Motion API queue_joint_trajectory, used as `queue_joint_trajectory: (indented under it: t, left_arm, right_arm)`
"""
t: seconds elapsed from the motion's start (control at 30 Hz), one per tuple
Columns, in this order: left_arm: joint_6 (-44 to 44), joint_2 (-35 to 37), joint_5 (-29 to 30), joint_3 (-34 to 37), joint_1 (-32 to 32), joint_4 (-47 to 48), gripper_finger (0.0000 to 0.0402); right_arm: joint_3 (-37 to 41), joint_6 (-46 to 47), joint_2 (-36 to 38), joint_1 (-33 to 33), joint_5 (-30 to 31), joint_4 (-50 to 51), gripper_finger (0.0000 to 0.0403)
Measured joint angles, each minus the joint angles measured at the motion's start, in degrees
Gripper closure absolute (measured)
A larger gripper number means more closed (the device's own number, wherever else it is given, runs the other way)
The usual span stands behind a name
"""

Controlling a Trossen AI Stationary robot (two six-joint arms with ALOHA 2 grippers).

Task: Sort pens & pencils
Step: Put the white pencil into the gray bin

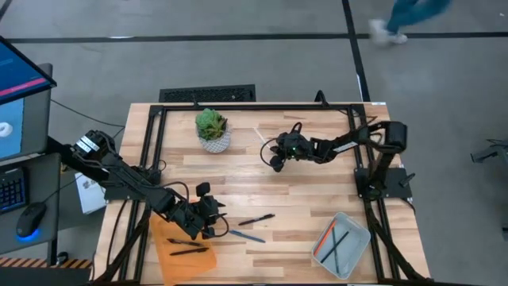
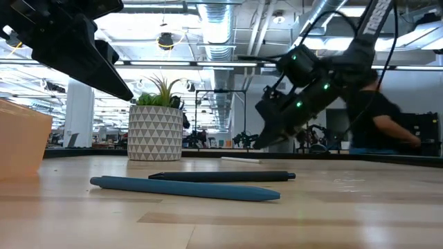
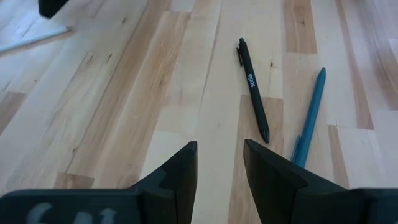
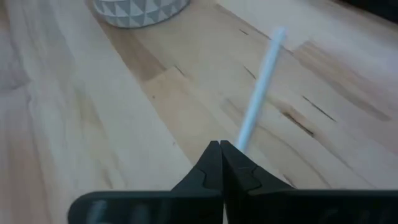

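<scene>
A black pen [image 1: 256,220] and a blue pen [image 1: 248,235] lie flat on the table's near middle; both also show in the left wrist view, the black pen [image 3: 253,90] and the blue pen [image 3: 309,118]. My left gripper [image 1: 208,218] is open and empty [image 3: 221,168], just left of them and low over the wood. A white pencil [image 1: 260,135] lies flat near the plant. My right gripper [image 1: 276,159] is shut [image 4: 221,149] and hangs just above the white pencil's [image 4: 258,87] nearer end; the low view shows a gap between my right gripper [image 2: 263,144] and the pencil [image 2: 241,160].
An orange mat [image 1: 182,250] at the near left bears two black pens. A clear bin [image 1: 341,242] at the near right holds orange and green pencils. A potted plant [image 1: 212,129] stands at the far middle. A person [image 2: 381,117] is behind the table.
</scene>
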State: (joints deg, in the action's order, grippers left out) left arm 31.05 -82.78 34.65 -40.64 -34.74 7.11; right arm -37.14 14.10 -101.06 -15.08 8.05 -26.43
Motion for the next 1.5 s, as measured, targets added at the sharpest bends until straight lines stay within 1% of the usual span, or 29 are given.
queue_joint_trajectory:
  t: [0.27,0.37,0.5,0.67,0.77,0.83,1.0,1.13,1.33,1.43,1.5]
  left_arm:
    - [0.0,0.0,0.0,0.0,0.0,0.0,0.0278]
    - [0.0,0.0,0.0,0.0,0.0,0.0,0.0278]
    - [0.0,0.0,0.1,0.0,0.0,-0.4,0.0278]
    - [-1.2,0.0,0.1,0.0,0.0,-0.6,0.0278]
    - [-1.9,0.0,0.0,0.0,0.0,-0.5,0.0278]
    - [-1.9,0.0,-0.1,0.0,0.0,-0.5,0.0278]
    - [-1.9,0.0,-0.4,0.0,0.0,-0.5,0.0278]
    - [-1.7,0.0,-0.9,0.0,0.0,-0.4,0.0278]
    - [-1.4,0.0,-1.0,0.0,0.0,-0.4,0.0278]
    - [-1.4,0.0,-1.0,0.0,0.0,-0.5,0.0278]
    - [-1.4,0.0,-1.0,0.0,0.0,-0.5,0.0278]
  right_arm:
    - [0.0,2.4,11.8,4.4,0.7,13.4,0.0390]
    - [0.0,4.3,14.2,4.7,2.2,15.3,0.0380]
    - [-0.1,6.9,14.4,3.5,2.6,15.5,0.0355]
    - [0.0,9.5,10.8,0.8,2.8,14.0,0.0324]
    - [-0.9,10.4,7.2,-0.2,2.7,13.0,0.0302]
    - [-1.4,11.8,5.0,-0.5,2.5,13.7,0.0285]
    - [-4.1,11.6,0.6,0.0,2.5,13.4,0.0241]
    - [-5.3,12.5,-0.7,0.2,5.6,13.4,0.0215]
    - [-5.9,12.9,-2.0,-0.1,9.2,13.5,0.0190]
    - [-5.8,13.0,-2.9,-0.1,10.1,14.5,0.0188]
    - [-6.0,13.7,-4.1,0.0,10.2,13.3,0.0190]
